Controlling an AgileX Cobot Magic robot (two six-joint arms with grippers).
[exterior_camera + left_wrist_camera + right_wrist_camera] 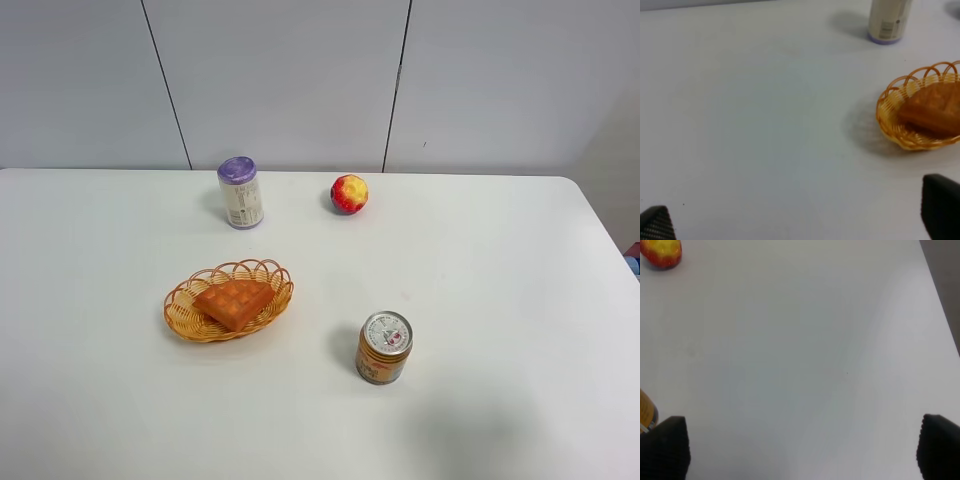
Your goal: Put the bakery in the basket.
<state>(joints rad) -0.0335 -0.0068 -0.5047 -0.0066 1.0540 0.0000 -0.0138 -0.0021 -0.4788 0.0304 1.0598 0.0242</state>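
Waffle in basket, both grippers spread

Bakery (pixel 234 301) lies flat inside basket (pixel 180 318) on white table (pixel 500 260), left of centre. Left gripper (pixel 795 220) and right gripper (pixel 800 450): jaws wide apart, holding nothing, above bare tabletop. 2 cans: purple-lid can (pixel 241 192) behind basket, orange can (pixel 384 348) to its right. Apple (pixel 349 193) near back.
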